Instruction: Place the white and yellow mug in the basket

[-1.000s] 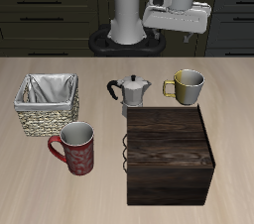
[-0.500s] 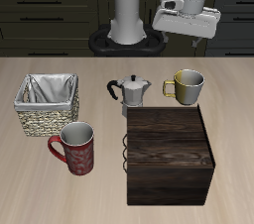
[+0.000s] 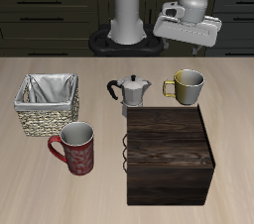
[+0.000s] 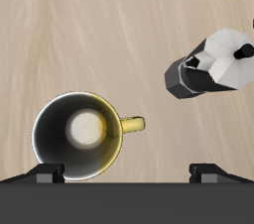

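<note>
The mug [image 3: 188, 85] stands upright on the table, beside the moka pot [image 3: 130, 93], far from the basket [image 3: 47, 105]. Rigid, light, probably slick; grip its rim wall. The gripper [image 3: 190, 32] hovers above, open, empty.

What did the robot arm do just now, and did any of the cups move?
Only the gripper moved: it swung sideways and dipped, coming above the small olive-yellow mug. It grabbed nothing. The red patterned mug, silver moka pot, woven wicker basket and dark wooden box stayed put.

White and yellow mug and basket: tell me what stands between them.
The moka pot stands between the mug and basket, seen in the exterior view.
</note>
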Tool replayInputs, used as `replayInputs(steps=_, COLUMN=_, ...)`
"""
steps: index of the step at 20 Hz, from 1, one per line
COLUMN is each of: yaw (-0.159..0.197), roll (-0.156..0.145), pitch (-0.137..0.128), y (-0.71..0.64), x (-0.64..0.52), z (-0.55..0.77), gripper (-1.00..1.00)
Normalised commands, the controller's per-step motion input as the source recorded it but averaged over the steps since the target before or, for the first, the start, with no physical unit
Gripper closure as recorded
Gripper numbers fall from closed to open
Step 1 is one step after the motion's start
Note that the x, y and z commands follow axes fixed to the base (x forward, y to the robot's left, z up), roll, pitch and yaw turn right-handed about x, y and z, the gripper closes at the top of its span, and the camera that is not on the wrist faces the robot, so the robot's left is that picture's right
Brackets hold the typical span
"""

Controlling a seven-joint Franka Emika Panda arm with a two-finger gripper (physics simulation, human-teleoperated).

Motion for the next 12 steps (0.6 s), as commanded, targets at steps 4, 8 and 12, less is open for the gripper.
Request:
replayInputs(steps=4, yaw=-0.045, roll=0.011, pitch=0.051, y=0.08, x=-0.06, z=-0.22, gripper=-1.00)
replayInputs(steps=8, yaw=-0.032, roll=0.036, pitch=0.026, y=0.08, x=-0.11, z=-0.23, gripper=-1.00)
replayInputs(steps=12, yaw=-0.013, roll=0.011, pitch=0.002, y=0.03, x=0.02, z=-0.08, gripper=-1.00)
